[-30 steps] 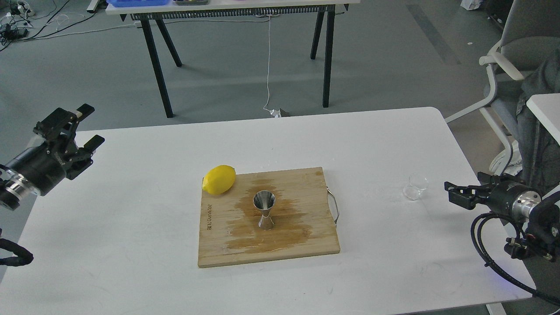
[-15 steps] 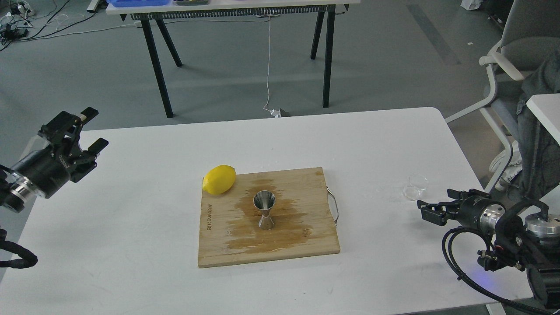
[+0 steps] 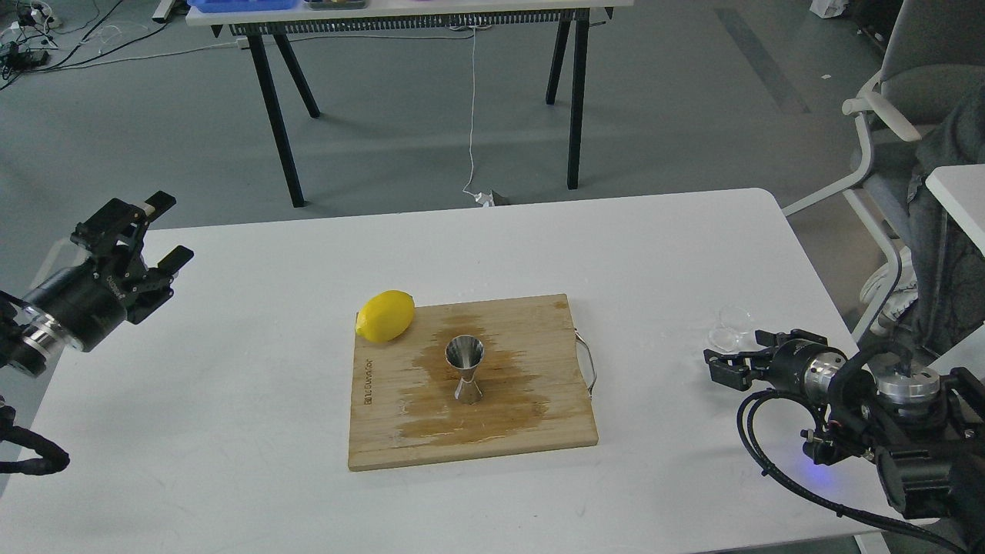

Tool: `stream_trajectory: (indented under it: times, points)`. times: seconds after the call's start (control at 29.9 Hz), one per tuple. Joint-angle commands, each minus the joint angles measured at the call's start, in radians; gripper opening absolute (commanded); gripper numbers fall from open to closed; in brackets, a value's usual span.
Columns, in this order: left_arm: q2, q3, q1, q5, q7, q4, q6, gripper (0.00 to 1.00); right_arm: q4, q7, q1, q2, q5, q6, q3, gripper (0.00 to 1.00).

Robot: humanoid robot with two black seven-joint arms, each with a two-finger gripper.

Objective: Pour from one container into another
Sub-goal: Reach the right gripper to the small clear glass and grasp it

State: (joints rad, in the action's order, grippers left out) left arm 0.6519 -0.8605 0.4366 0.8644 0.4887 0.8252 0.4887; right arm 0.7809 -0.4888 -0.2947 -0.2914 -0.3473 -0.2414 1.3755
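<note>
Small clear glass beaker-like cup [image 3: 729, 328] upright on white table [image 3: 231, 385], far right, well apart from wooden cutting board [image 3: 400, 431]. Small shiny steel hourglass jigger [image 3: 465, 368] upright mid-board, on a dark wet-looking stain. Yellow lemon [image 3: 385, 315] at board's back-left corner, overhanging the edge.

Right gripper [image 3: 723, 366] low over table, just beside the cup on its near side; not touching, as far as visible. Fingers dark and seen nearly end-on; opening cannot be told. Left gripper [image 3: 161, 238] raised over table's left edge, fingers spread wide, empty.

Handling judgement, cup: light, rigid, thin-walled glass; smooth and probably slippery against the pads; fragile if squeezed hard or knocked over. Short and round, so easily pushed or tipped by a side nudge. Contents not discernible; glass too small and transparent in this view.

Grasp suggestion: across the side wall at mid-height, fingers straddling the body, rim and spout left free for pouring. Moderate closing force only. Lift straight up before carrying toward jigger; jigger mouth narrow, so slow tilt likely needed.

Step status: approach to cup; grasp not yet made.
</note>
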Motion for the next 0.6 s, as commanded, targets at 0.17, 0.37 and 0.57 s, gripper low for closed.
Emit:
stream_trajectory:
  times: [0.17, 0.37, 0.57]
  points:
    - [-0.008, 0.000, -0.004, -0.001, 0.000, -0.012, 0.000, 0.99, -0.018, 0.000, -0.030, 0.003, 0.001, 0.011, 0.011, 0.94]
    - [-0.008, 0.000, -0.010, -0.001, 0.000, -0.015, 0.000, 0.99, -0.054, 0.000, -0.050, 0.003, 0.001, 0.022, 0.013, 0.90]
    - [-0.009, 0.000, -0.010, -0.001, 0.000, -0.034, 0.000, 0.99, -0.063, 0.000, -0.061, 0.003, 0.001, 0.036, 0.007, 0.82]
